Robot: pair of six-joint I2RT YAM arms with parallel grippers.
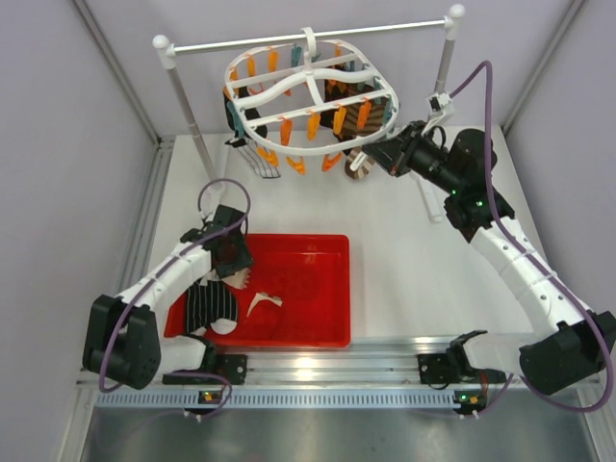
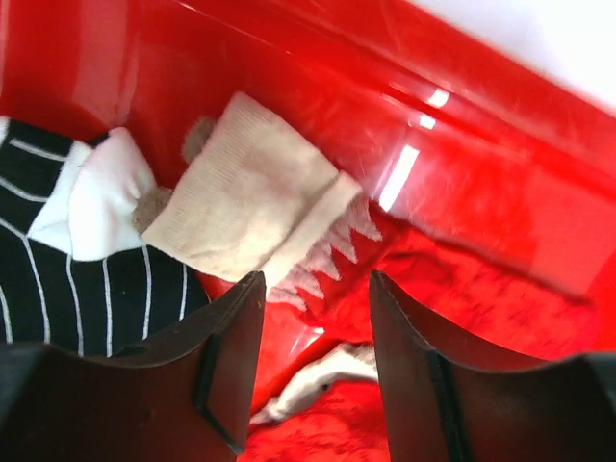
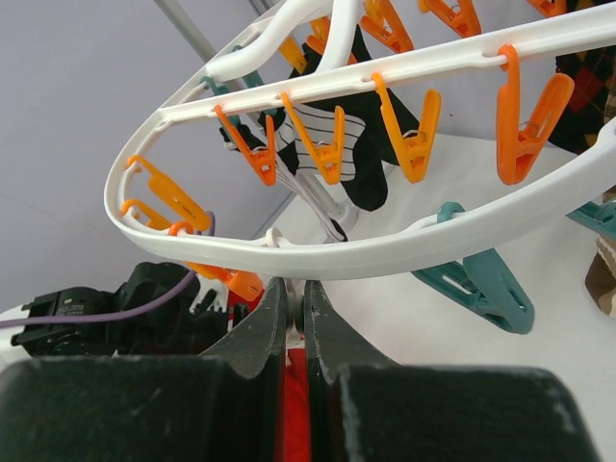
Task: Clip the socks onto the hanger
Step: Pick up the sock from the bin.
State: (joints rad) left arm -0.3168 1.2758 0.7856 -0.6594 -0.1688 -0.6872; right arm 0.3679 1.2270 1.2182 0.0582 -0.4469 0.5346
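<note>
The white hanger point(image 1: 385, 91) hangs from the rod, with orange and teal clips. A black striped sock point(image 1: 252, 135) and a brown striped sock point(image 1: 358, 166) hang from it. My right gripper point(image 1: 378, 152) is at its right rim. In the right wrist view the gripper point(image 3: 296, 289) is shut, tips just under the rim point(image 3: 337, 255); I cannot tell if it pinches anything. My left gripper point(image 1: 234, 258) is open over the red tray point(image 1: 327, 337). In the left wrist view it point(image 2: 313, 289) hovers above a beige-pink sock point(image 2: 255, 197) and a black striped sock point(image 2: 77, 289) with a white part.
The white rod point(image 1: 308, 36) rests on two posts at the back. A dark red fuzzy sock point(image 2: 462, 289) lies in the tray on the right. Grey walls close in both sides. The left arm point(image 3: 96, 308) shows beyond the hanger's rim.
</note>
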